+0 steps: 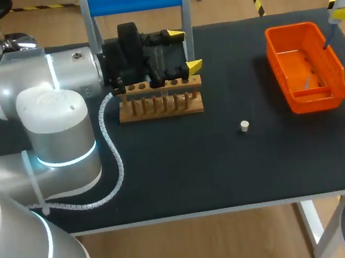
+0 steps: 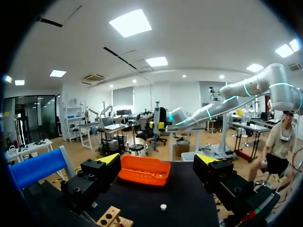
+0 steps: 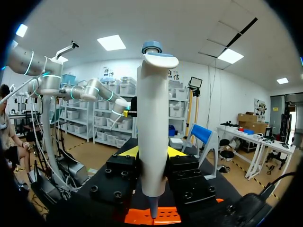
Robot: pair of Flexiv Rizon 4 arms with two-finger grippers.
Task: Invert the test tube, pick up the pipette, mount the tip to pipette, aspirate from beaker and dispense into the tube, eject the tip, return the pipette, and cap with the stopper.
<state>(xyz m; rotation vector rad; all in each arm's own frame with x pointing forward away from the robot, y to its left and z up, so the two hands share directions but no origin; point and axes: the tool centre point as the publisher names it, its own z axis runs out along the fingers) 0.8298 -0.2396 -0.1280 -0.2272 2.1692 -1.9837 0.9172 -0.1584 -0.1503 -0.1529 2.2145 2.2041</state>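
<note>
Black desk (image 1: 166, 180): above its right edge the white pipette (image 3: 152, 118) sits tight in the right claw (image 3: 152, 153), tip over the orange bin (image 1: 293, 27). The left claw (image 1: 185, 51) gapes wide just over the wooden rack (image 1: 160, 105); a small stopper (image 1: 244, 126) lies nearby.

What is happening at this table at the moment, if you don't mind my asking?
The right pincer is shut on a pipette, holding it upright with its lower end above the orange bin at the table's far right. The left pincer is open, at the wooden test tube rack near the back. A small white stopper lies alone on the black table between rack and bin, so capping is not yet done.
</note>
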